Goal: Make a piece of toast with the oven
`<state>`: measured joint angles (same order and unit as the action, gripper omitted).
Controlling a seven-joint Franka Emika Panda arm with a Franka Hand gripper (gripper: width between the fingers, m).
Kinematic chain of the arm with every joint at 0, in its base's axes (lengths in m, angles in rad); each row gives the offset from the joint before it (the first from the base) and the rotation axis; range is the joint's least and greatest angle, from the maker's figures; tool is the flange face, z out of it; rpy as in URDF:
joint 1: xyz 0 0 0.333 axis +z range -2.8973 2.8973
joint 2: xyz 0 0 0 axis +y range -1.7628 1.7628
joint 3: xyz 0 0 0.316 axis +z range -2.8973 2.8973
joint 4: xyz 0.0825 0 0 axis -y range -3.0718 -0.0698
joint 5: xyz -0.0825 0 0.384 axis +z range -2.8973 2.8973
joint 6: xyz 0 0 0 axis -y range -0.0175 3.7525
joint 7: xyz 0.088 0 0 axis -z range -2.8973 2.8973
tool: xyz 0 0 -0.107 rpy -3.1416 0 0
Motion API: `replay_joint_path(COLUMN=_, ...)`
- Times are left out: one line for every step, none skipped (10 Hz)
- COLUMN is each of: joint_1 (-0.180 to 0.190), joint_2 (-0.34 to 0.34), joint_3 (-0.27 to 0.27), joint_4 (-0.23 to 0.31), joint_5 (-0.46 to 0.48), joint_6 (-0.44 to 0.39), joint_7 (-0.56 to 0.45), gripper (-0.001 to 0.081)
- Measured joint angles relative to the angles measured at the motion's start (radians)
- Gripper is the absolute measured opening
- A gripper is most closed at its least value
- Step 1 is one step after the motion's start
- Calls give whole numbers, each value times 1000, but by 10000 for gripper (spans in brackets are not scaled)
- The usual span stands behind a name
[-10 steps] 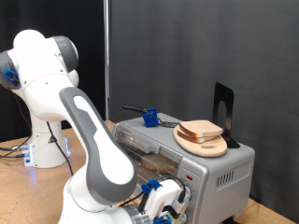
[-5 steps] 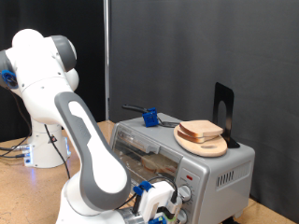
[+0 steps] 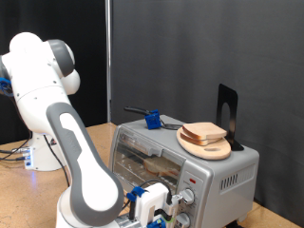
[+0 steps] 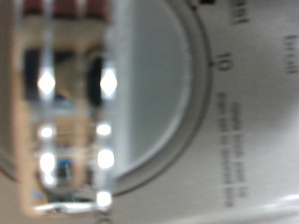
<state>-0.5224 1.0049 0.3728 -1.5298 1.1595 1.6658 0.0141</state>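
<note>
Exterior view: one oven (image 3: 204, 166), one pincer (image 3: 161, 215) at its knobs.

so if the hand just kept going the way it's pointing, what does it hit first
Most likely a round knob on the oven's front panel. The wrist view is filled by that dial at very close range, and the hand sits right at the knobs in the exterior view; contact can't be confirmed.

Wooden tabletop (image 3: 14, 152) carried the oven (image 3: 190, 166), standing directly behind the gripper (image 3: 152, 207). The robot's white base (image 3: 43, 152) also sat on it, well off beyond the gripper, by some cables (image 3: 11, 157).
</note>
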Motion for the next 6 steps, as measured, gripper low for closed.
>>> replay_joint_path(joint_1=-7, joint_2=3, joint_3=6, joint_4=-3, joint_5=22, joint_6=-10, joint_7=-10, gripper=682)
replay_joint_path(joint_1=-10, joint_2=8, joint_3=7, joint_4=-5, joint_5=38, joint_6=-12, joint_7=-22, gripper=682)
replay_joint_path(joint_1=-12, joint_2=10, joint_3=7, joint_4=-5, joint_5=48, joint_6=-14, joint_7=-25, gripper=682)
replay_joint_path(joint_1=-13, joint_2=12, joint_3=7, joint_4=-6, joint_5=53, joint_6=-14, joint_7=-25, gripper=682)
replay_joint_path(joint_1=-13, joint_2=12, joint_3=7, joint_4=-6, joint_5=54, joint_6=-14, joint_7=-26, gripper=682)
replay_joint_path(joint_1=-12, joint_2=12, joint_3=7, joint_4=-5, joint_5=50, joint_6=-14, joint_7=-30, gripper=682)
